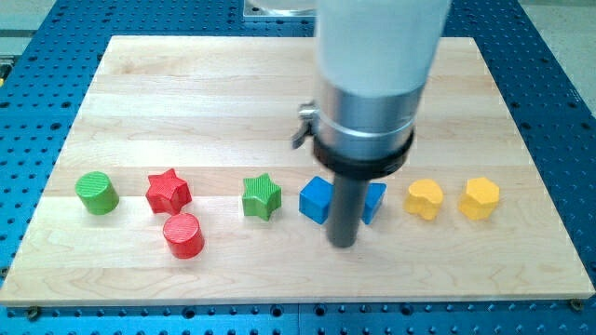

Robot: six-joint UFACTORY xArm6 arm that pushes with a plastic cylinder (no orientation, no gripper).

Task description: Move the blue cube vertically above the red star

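wooden table point(279, 84) under your rod: my tip point(344, 244), with no gripper to clench, sits beside the blue cube point(316, 199) at lower centre; red star point(169, 191) far left, move undone.

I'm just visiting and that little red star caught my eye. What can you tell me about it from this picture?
The red star is a small chunky block with ribbed sides and a flat top, plastic by the look of it. It lies flat on the wooden board, toward the view's left, between the green cylinder and the green star. The red cylinder sits just below it, close or touching; I cannot tell which.
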